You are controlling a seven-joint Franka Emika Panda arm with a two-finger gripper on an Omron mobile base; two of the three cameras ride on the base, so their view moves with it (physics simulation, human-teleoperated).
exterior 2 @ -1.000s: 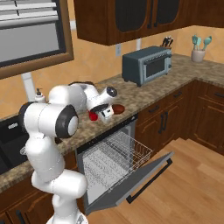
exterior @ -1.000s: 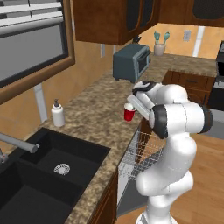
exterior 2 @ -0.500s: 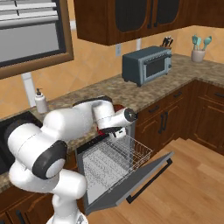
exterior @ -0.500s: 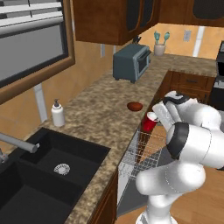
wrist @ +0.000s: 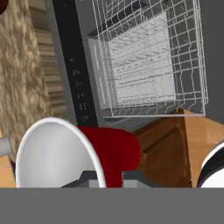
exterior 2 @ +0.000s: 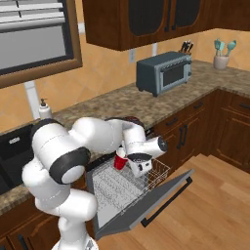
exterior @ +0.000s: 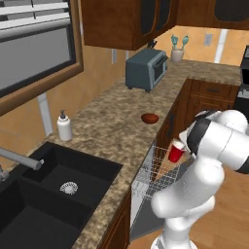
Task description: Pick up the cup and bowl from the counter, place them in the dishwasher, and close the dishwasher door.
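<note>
The gripper (exterior: 181,146) is closed tight on the cup (exterior: 175,151), a small, smooth, glossy red cup that tapers toward its base and is white inside. In the hand view the cup (wrist: 78,153) lies right at the fingers, its round white mouth turned toward the camera and its red body running away toward the rack. From the left base view it sits roughly upright, slightly tilted, mouth up, its long axis near vertical.

The cup hangs just above the near edge of the rack (exterior 2: 128,179), a boxy basket of thin silvery wire in a fine grid, pulled out of the dishwasher (exterior: 146,189). Below the rack lies the dishwasher door (exterior 2: 146,205), a flat, dark grey, matt rectangular panel folded down and outward, with a dark bar handle along its far edge.

Beyond the rack runs the counter (exterior: 114,126), a long slab of brown speckled stone above wooden cabinet fronts. On it, a little behind the rack, rests the bowl (exterior: 150,117), shallow, round and dark reddish brown. Further along the counter from the rack stands the toaster oven (exterior 2: 163,73), a blue-grey metal box with a dark glass front.
</note>
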